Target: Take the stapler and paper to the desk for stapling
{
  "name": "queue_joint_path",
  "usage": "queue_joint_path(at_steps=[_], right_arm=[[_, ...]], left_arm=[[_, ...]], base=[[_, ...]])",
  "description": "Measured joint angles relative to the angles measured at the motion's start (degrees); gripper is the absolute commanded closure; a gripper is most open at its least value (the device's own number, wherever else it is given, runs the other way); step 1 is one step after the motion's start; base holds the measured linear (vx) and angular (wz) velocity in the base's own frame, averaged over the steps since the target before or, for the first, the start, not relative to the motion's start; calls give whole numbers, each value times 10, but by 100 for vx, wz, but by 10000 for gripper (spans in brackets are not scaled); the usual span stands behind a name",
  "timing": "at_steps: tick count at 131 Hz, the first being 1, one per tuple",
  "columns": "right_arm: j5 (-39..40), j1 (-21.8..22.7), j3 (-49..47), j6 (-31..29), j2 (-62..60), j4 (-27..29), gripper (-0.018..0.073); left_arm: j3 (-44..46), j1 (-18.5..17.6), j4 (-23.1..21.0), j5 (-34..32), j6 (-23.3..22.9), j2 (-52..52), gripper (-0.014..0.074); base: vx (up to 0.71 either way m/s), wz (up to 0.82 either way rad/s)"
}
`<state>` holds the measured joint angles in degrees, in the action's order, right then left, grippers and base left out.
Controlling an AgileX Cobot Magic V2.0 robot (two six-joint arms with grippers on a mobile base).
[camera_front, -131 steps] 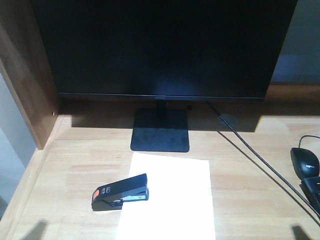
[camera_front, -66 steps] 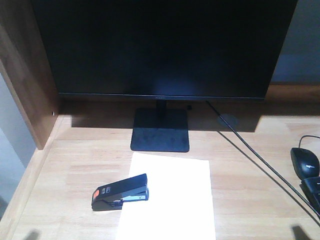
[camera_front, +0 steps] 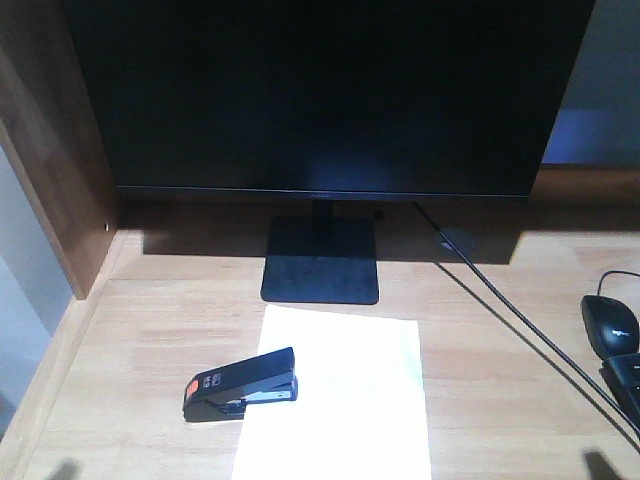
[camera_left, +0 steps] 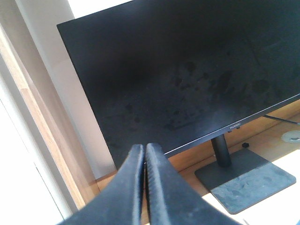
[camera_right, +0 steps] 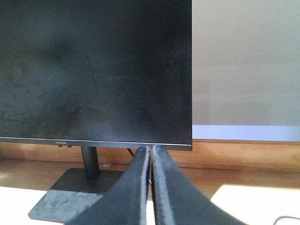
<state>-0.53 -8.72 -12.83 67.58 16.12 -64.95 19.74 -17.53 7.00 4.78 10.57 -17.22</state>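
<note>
The black stapler with an orange-red patch lies on the pale wooden desk, its front end over the left edge of the white paper. The paper lies flat in front of the monitor stand. My left gripper is shut and empty, held up and facing the monitor's lower left corner. My right gripper is shut and empty, facing the monitor's lower right corner. Neither gripper shows in the front view; only dark shadows fall at the desk's bottom corners. Stapler and paper are out of both wrist views.
A large black monitor on a black stand fills the back of the desk. A black cable runs diagonally to the right. A black mouse and a keyboard corner sit at the right edge. A brown wooden side panel stands at the left.
The stapler, paper and desk items have not moved. The shadow at the desk's bottom left has shrunk and shifted slightly.
</note>
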Motion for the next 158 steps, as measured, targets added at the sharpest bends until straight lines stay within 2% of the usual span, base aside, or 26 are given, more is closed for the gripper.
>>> queue_joint_path(at_steps=[18,28,39,62,75,91,131,158], right_arm=[[0,0,0,0,0,0,565],[0,0,0,0,0,0,565],[0,0,0,0,0,0,565],[0,0,0,0,0,0,565],[0,0,0,0,0,0,565],[0,0,0,0,0,0,565],[0,0,0,0,0,0,565],[-1,0,0,0,0,0,565]], left_arm=[[0,0,-1,0,0,0,603],[0,0,-18,0,-5,0,603],[0,0,-47,1,-20,0,603],[0,5,-59,7,-68,0,603],[-3,26,-60,20,-94,2,603],[-20,52,-61,25,-106,22,603],[-94,129,-89,29,-106,122,603],[-158,158,-105,29,-106,174,603]], base=[[0,0],[0,0],[0,0],[0,0],[0,1],[0,0],[0,0],[0,0]])
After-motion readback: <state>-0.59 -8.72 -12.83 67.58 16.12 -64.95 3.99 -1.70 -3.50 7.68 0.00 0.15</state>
